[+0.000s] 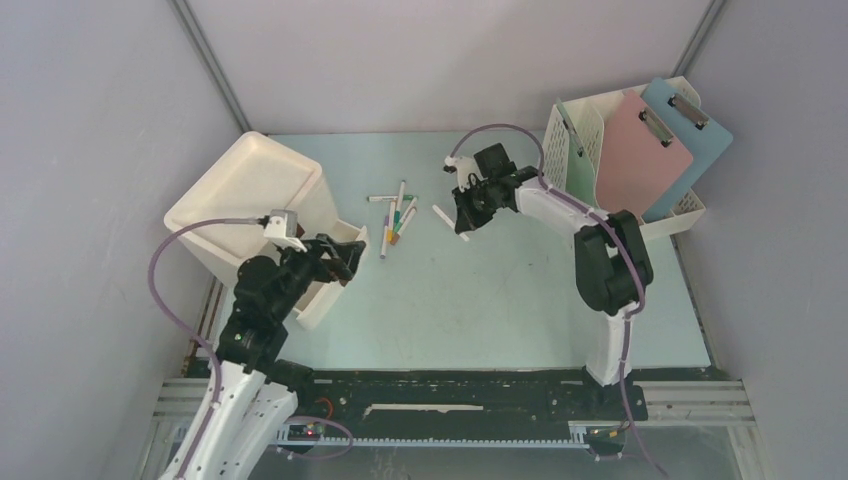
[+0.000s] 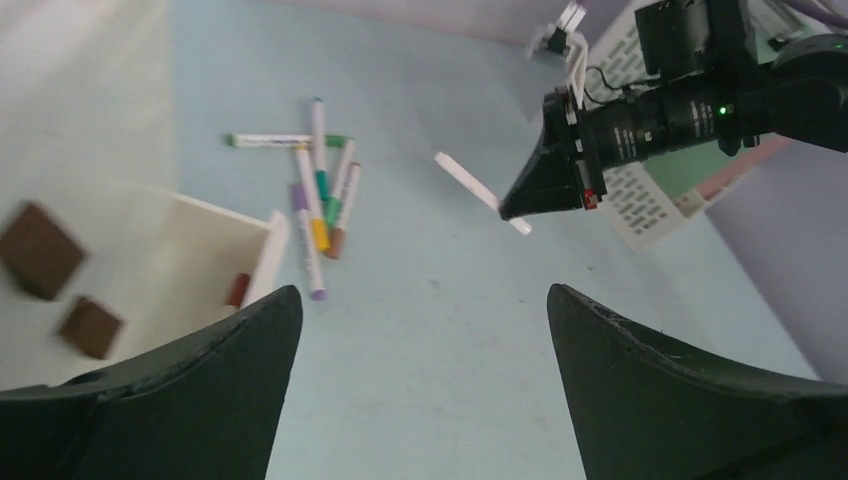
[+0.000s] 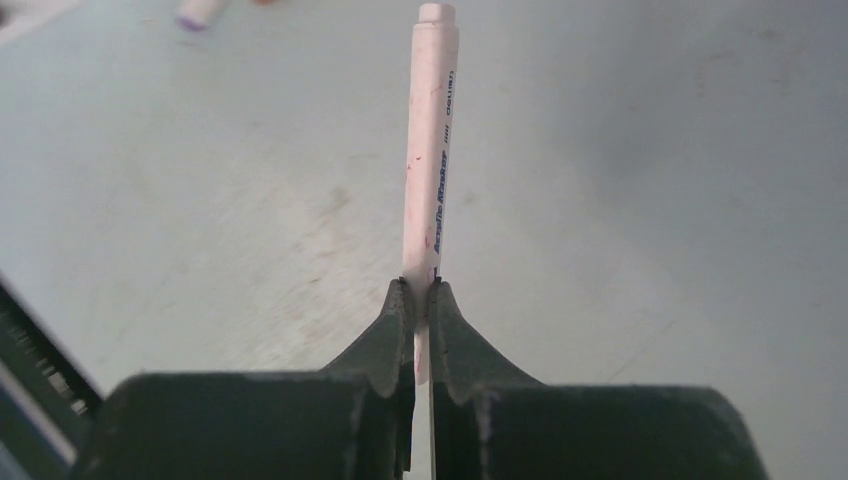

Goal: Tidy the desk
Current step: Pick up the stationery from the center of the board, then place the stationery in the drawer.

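Note:
The desk [image 1: 480, 290] is a pale mint-green tabletop. My right gripper [image 1: 466, 222] is at mid-back of it, shut on a white marker [image 3: 432, 150] near one end. The marker [image 1: 441, 214] sticks out past the fingertips [image 3: 400, 300] toward the left. I cannot tell whether it touches the desk. A loose heap of several coloured markers [image 1: 398, 218] lies just left of it. My left gripper [image 1: 345, 262] hangs open and empty at the left, beside a white bin [image 1: 245, 190]. In the left wrist view the left gripper [image 2: 422, 300] looks out over the markers and my right gripper.
A small open white box [image 2: 215, 250] by the bin holds brown blocks [image 2: 40, 250] and something red [image 2: 238, 290]. At the back right stands a white perforated file rack [image 1: 580, 140] with a pink clipboard [image 1: 640, 155] and a blue one [image 1: 690, 140]. Grey panels wall the desk.

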Motion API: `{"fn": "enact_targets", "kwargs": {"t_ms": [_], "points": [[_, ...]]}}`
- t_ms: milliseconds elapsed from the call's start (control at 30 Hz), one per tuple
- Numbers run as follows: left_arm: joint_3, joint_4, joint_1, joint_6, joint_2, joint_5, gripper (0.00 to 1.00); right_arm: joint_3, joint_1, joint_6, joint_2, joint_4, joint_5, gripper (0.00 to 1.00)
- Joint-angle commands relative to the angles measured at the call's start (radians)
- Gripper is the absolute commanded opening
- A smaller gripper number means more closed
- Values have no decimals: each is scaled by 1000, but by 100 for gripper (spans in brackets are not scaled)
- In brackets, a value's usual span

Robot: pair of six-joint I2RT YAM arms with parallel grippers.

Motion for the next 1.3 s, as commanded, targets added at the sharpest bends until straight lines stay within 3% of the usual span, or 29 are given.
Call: {"fn": "enact_targets", "kwargs": {"t_ms": [0,133,300,500,733,1267], "points": [[-89,312,1,-229,74,208,100,-69,-16,49,-148,50,-191,0],[-183,615,-48,-396,146,214,100,-142,-33,53,-232,18,-352,0],[-240,831,-137,-508,231,131,100,-188,-60,73,-314,3,-523,0],[-230,959,-240,-551,345,24,100,-205,-61,76,-359,27,-643,0],[-237,1093,-272,-665,460,-94,100,-205,-40,67,-390,27,-714,0],[-171,1192,-313,-726,635,-104,92,-205,-18,56,-427,18,-804,0]]}}
